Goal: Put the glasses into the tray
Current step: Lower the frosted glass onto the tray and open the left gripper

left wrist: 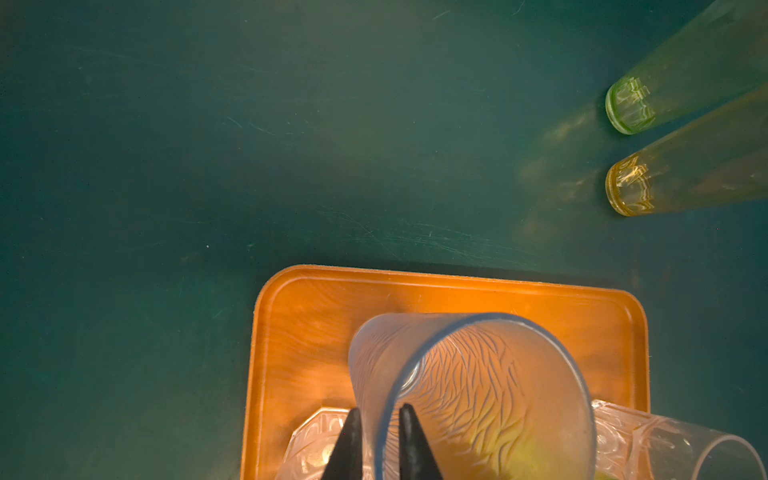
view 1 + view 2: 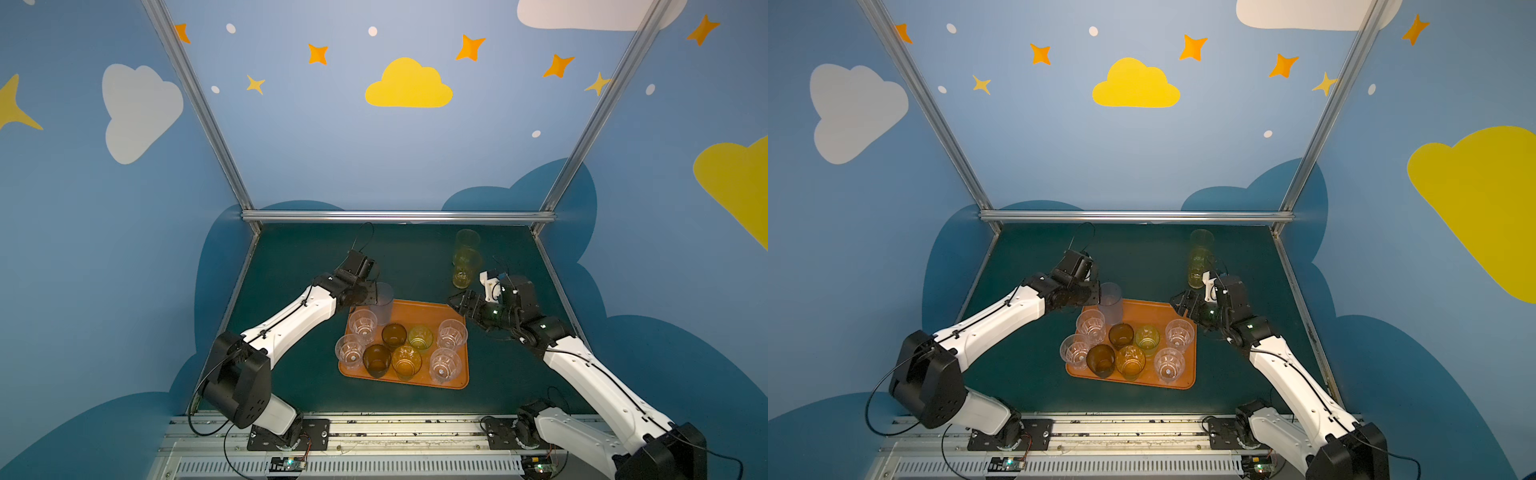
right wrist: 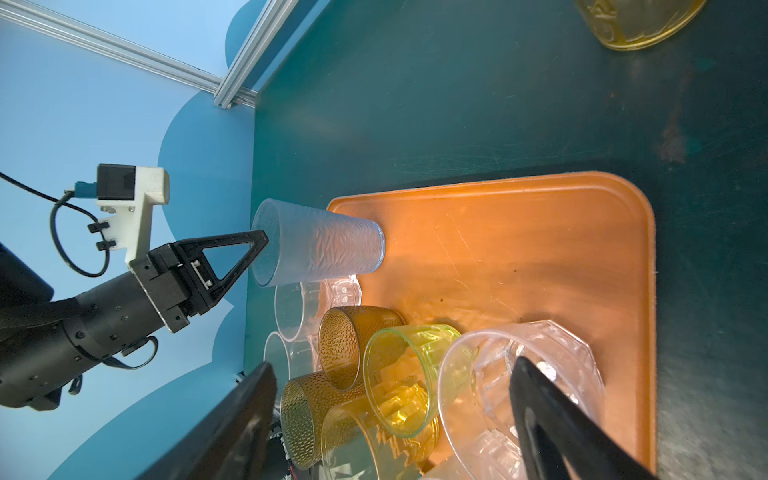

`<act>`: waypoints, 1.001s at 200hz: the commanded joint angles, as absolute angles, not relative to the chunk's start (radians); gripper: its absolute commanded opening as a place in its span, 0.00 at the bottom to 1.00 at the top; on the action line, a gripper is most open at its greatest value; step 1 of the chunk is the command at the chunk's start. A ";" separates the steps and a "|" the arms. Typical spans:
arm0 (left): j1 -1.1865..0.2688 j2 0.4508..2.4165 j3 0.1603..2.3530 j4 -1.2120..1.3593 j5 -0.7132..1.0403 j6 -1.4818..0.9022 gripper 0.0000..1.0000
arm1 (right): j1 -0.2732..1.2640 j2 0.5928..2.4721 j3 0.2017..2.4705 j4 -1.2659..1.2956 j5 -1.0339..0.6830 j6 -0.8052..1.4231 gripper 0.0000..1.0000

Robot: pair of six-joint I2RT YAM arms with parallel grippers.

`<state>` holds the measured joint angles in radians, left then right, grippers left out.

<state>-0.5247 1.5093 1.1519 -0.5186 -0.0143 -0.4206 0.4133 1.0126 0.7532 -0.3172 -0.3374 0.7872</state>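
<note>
The orange tray [image 2: 428,311] lies mid-table. A tall frosted bluish glass [image 2: 383,303] stands upright in its far left corner. My left gripper [image 2: 376,293] straddles the glass's rim [image 1: 380,411], one finger inside and one outside, with a thin gap on each side. Several short clear faceted glasses [image 2: 363,322], two dark brown ones [image 2: 394,334], a green one [image 2: 420,337] and an amber one [image 2: 406,360] stand in the tray. One tall green glass and one tall yellow glass [image 2: 464,270] stand on the mat beyond the tray's far right corner. My right gripper [image 2: 459,303] hovers wide open and empty over the tray's right edge.
The green mat [image 2: 415,257] is bounded by blue walls and an aluminium rail [image 2: 399,216] at the back. Bare tray floor [image 3: 519,249] shows along the far side. The left arm [image 3: 104,307] reaches in from the tray's left.
</note>
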 commanded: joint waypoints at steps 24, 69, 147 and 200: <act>-0.527 1.490 1.174 -0.502 -0.024 -0.426 0.38 | 0.407 1.017 0.748 -0.311 -0.344 0.788 0.87; -0.526 1.432 1.157 -0.457 -0.035 -0.423 0.60 | 0.406 1.015 0.752 -0.316 -0.345 0.788 0.87; -0.526 1.303 1.066 -0.392 -0.069 -0.447 1.00 | 0.403 1.032 0.786 -0.354 -0.333 0.791 0.87; -0.526 1.210 0.973 -0.325 -0.027 -0.482 1.00 | 0.402 1.024 0.830 -0.415 -0.293 0.784 0.87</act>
<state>-0.5251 1.2522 0.9913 -0.3687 -0.0387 -0.4618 0.4072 1.0302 0.7788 -0.3672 -0.3264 0.7883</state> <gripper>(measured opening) 0.998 0.868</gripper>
